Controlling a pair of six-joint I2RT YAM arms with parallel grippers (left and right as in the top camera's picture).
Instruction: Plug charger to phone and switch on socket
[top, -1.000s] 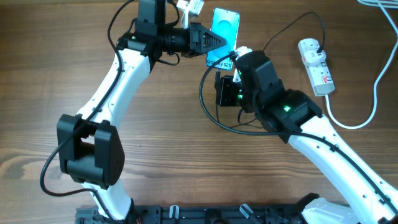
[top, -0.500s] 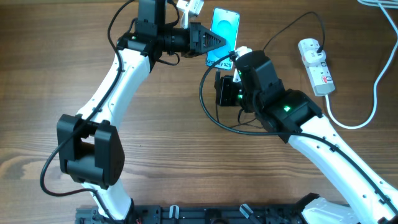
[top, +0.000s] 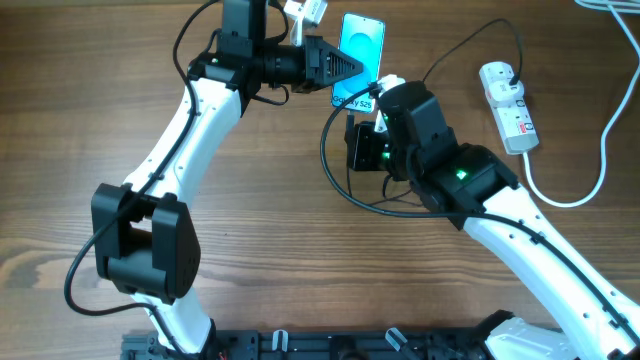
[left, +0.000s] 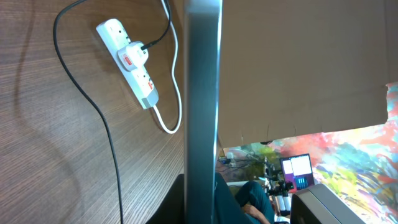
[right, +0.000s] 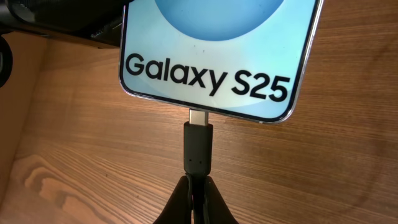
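The left pincer (top: 343, 66) is gripping the phone (top: 362, 42) by its side edge at the upper middle of the overhead frame, and the screen is facing up toward that camera. In the right wrist view the right pincer (right: 196, 186) is pinching the charger (right: 198, 146) just behind its black connector. The connector's metal tip is meeting the port in the phone's bottom edge; how deep it is sitting cannot be told. The socket (top: 508, 108) is lying on the table (top: 270, 210) at the upper right, well apart from the phone.
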